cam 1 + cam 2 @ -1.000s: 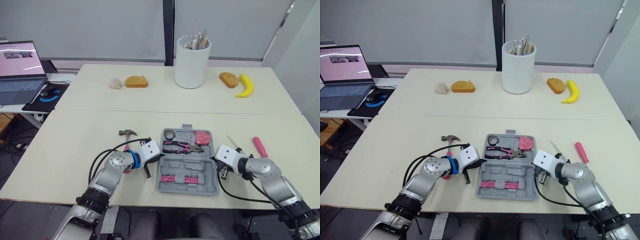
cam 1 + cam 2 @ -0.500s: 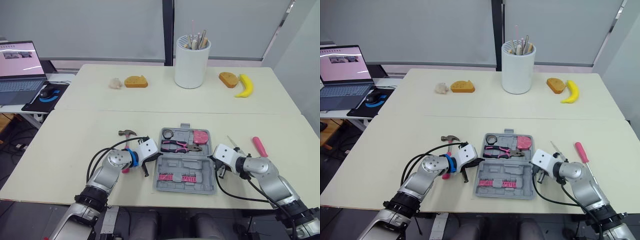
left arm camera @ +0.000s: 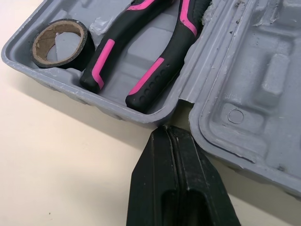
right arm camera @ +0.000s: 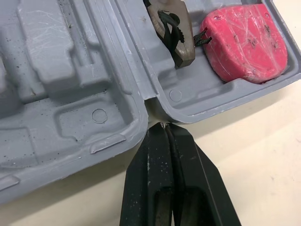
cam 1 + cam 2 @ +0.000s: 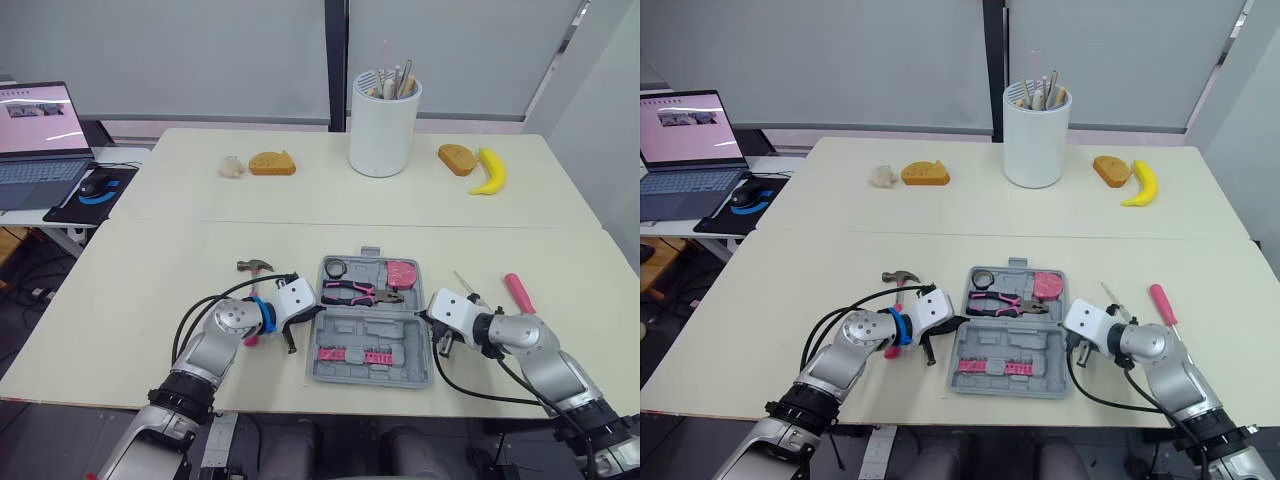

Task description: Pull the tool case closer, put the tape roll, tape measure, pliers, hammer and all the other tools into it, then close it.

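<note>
The open tool case (image 5: 372,328) lies flat at the near edge of the table (image 5: 140,290), with its hinge running 9 to 3 o'clock and its handle toward 12. The left gripper (image 3: 166,133), fingers pressed together, sits at the 9 o'clock hinge notch. The right gripper (image 4: 163,128), also pressed together, sits at the 3 o'clock notch.

Tool case (image 5: 371,327): moulded grey plastic, matt, scuffed, w/ dirt specks inside. In it: pliers (image 3: 141,61) w/ matt black grips, glossy pink inlays, dull metal head; tape roll (image 3: 59,42), glossy black tape on brown card core; tape measure (image 4: 244,42), pink plastic, scratched, semi-gloss. Left of case: hammer (image 5: 255,267), dull metal head. Right of case: pink-handled tool (image 5: 518,292), plastic-looking. Left pincer (image 3: 165,129) & right pincer (image 4: 164,126): matt black plastic, right one dusty. Tabletop (image 5: 150,290): smooth, matt cream.
</note>
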{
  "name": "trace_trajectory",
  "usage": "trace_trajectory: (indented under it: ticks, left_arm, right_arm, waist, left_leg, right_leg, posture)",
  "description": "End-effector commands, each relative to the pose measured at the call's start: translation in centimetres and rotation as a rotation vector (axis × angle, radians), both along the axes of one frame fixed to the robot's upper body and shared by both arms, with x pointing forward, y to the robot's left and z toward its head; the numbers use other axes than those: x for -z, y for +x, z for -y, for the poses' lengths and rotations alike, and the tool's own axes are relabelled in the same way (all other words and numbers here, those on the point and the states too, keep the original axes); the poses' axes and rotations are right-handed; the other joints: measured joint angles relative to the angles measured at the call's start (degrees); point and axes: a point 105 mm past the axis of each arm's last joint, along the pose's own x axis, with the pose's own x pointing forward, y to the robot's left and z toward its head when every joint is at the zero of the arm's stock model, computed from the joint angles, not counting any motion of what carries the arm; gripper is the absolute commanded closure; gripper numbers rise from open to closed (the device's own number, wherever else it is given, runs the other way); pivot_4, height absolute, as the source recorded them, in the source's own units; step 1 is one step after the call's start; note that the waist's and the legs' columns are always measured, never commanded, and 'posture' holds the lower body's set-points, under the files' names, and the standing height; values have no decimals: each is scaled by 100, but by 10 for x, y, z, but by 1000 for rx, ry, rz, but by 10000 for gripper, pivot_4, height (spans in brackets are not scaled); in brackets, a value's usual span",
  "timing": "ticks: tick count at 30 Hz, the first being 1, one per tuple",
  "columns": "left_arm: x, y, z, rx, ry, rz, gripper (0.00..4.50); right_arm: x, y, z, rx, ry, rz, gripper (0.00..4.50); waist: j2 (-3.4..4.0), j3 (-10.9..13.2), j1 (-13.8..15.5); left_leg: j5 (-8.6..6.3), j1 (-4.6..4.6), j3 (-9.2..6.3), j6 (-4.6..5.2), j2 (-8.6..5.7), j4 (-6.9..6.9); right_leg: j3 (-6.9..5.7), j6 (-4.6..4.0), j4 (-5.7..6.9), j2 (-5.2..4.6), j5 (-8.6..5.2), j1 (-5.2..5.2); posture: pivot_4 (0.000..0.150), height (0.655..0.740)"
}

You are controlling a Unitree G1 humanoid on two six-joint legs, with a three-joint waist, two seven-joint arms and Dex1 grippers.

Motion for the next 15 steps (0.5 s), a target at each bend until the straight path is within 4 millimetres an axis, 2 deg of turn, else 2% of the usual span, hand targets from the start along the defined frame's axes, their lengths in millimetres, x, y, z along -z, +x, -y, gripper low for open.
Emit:
trace_trajectory:
  ticks: [1, 3, 5, 7, 8, 12, 15]
  left_arm:
    - [-20, 7, -8, -14, -32, 59, 45000]
    - [-27, 4, -12, -19, -65, 54, 45000]
    - [-45, -1, -23, -20, -123, 62, 45000]
    - [-66, -6, -41, -48, -198, 58, 41337]
    - [-73, -7, -50, -60, -216, 59, 39345]
    - [-100, -16, -93, -115, -264, 30, 26536]
    - [-116, -24, -131, -184, -258, -13, 16782]
  right_arm:
    - [-17, 4, 9, 10, 11, 52, 44900]
    - [-23, 4, 16, 31, 27, 60, 44900]
    - [-37, 2, 26, 70, 70, 59, 44900]
    - [-53, -2, 38, 100, 141, 55, 45000]
    - [-63, -5, 41, 97, 174, 66, 42898]
    - [-100, -21, 66, 108, 280, 68, 34566]
    - [-118, -37, 90, 150, 306, 1, 27864]
  waist:
    - [0, 0, 0]
    - [0, 0, 0]
    - [1, 1, -3]
    - [2, 1, -10]
    - [2, 1, -11]
    - [4, 2, -10]
    - [4, 3, -6]
  left_leg:
    - [0, 0, 0, 0, 0, 0]
    - [0, 0, 0, 0, 0, 0]
    - [0, 0, 1, 0, 0, -1]
    - [0, -10, 0, 0, 1, -1]
    - [0, -16, -2, 0, 3, -1]
    - [0, -32, -3, 0, 6, 1]
    - [-1, -35, -2, 2, 4, 1]
  right_leg:
    - [0, 0, 0, 0, 0, 0]
    - [0, 0, 0, 0, 0, 0]
    - [2, 0, -1, -1, 0, 0]
    - [4, 0, -1, -1, 0, -8]
    - [2, -1, -1, -1, 0, -15]
    - [-1, -2, 1, -1, 1, -30]
    - [-2, -2, -3, -3, 1, -29]
  posture:
    - [1500, 7400]
    - [1500, 7400]
    - [1500, 7400]
    - [1500, 7400]
    - [1500, 7400]
    - [1500, 7400]
    - [1500, 7400]
